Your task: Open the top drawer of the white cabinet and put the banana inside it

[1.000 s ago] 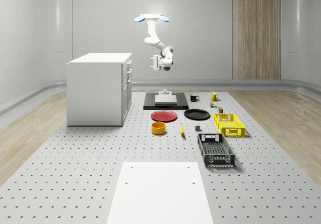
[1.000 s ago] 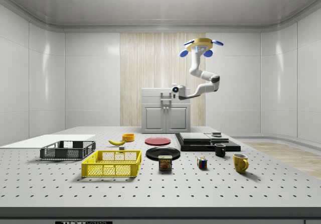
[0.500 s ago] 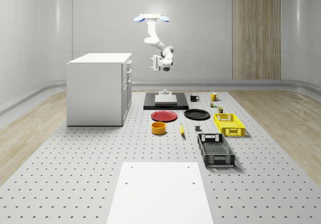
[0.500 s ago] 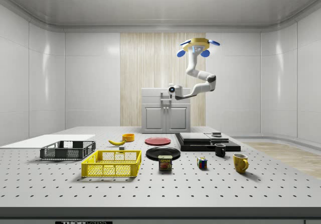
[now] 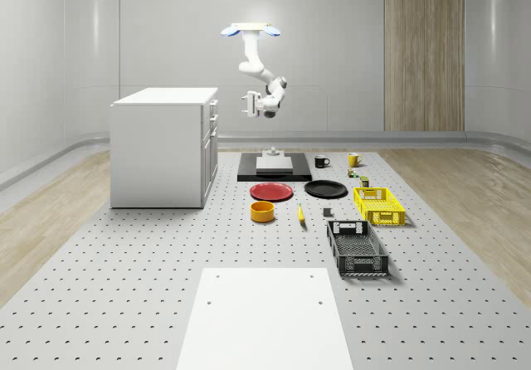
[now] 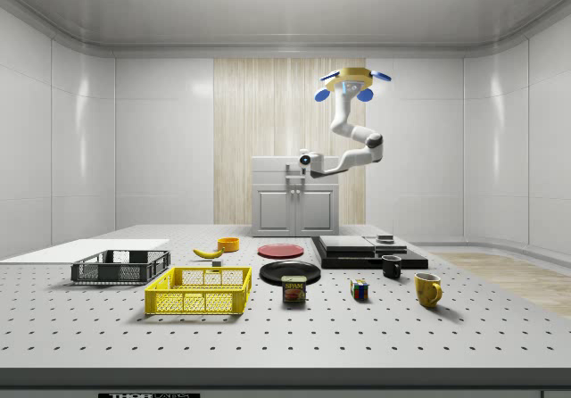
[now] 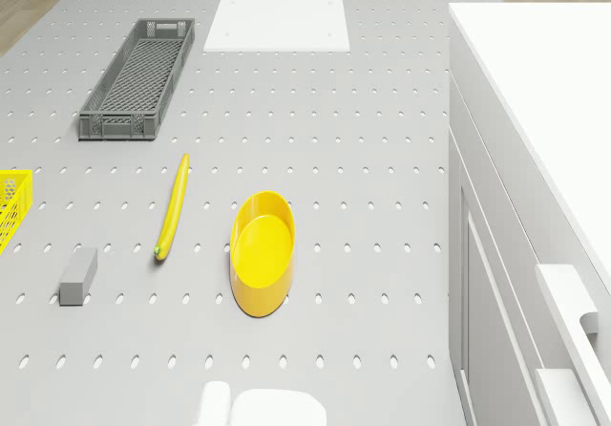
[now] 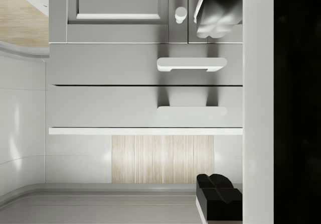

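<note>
The white cabinet (image 5: 162,150) stands on the table at the whole-scene view's left, its drawers shut. My drone (image 5: 250,30) hovers high beside it, near the black platform. My gripper (image 5: 248,104) is level with the top drawer (image 5: 212,109) and points at it from a short gap away. In the wrist view the gripper (image 8: 218,111) is open, with the top drawer's handle (image 8: 192,110) between the fingers' line and nothing held. The banana (image 5: 300,213) lies on the table by the yellow bowl (image 7: 261,252); the drone view shows the banana (image 7: 173,206) too.
A black platform (image 5: 274,167), a red plate (image 5: 272,192) and a black plate (image 5: 326,189) lie near the cabinet's front. A yellow basket (image 5: 379,205), a dark crate (image 5: 357,248) and mugs sit to the whole-scene view's right. A white sheet (image 5: 264,316) covers the near table.
The gripper has moved slightly closer to the cabinet's front. In the side view the drone shifted slightly left.
</note>
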You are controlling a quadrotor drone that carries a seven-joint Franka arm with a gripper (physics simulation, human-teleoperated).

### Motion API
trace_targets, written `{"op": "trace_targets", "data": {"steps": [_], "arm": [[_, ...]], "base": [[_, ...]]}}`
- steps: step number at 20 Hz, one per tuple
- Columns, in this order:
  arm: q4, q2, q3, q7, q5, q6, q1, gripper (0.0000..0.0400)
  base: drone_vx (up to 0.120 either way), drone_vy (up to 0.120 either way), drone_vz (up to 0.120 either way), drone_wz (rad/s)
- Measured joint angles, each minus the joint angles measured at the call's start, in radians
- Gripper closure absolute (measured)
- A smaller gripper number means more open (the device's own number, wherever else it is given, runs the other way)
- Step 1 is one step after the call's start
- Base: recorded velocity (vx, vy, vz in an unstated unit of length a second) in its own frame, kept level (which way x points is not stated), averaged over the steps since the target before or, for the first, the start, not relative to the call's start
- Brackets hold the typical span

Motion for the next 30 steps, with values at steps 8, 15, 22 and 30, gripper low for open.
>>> {"op": "trace_targets", "data": {"steps": [8, 15, 22, 30], "arm": [[-0.045, 0.022, 0.081, -0.030, 0.087, 0.098, 0.036, 0.0000], [-0.069, 0.057, 0.155, -0.068, 0.180, 0.184, 0.077, 0.0000], [-0.070, 0.114, 0.223, -0.117, 0.282, 0.259, 0.125, 0.0000], [-0.001, 0.233, 0.211, -0.184, 0.348, 0.272, 0.181, 0.0000]], "base": [[0.000, 0.000, 0.000, 0.000], [0.000, 0.000, 0.000, 0.000], [0.000, 0.000, 0.000, 0.000], [0.000, 0.000, 0.000, 0.000]]}}
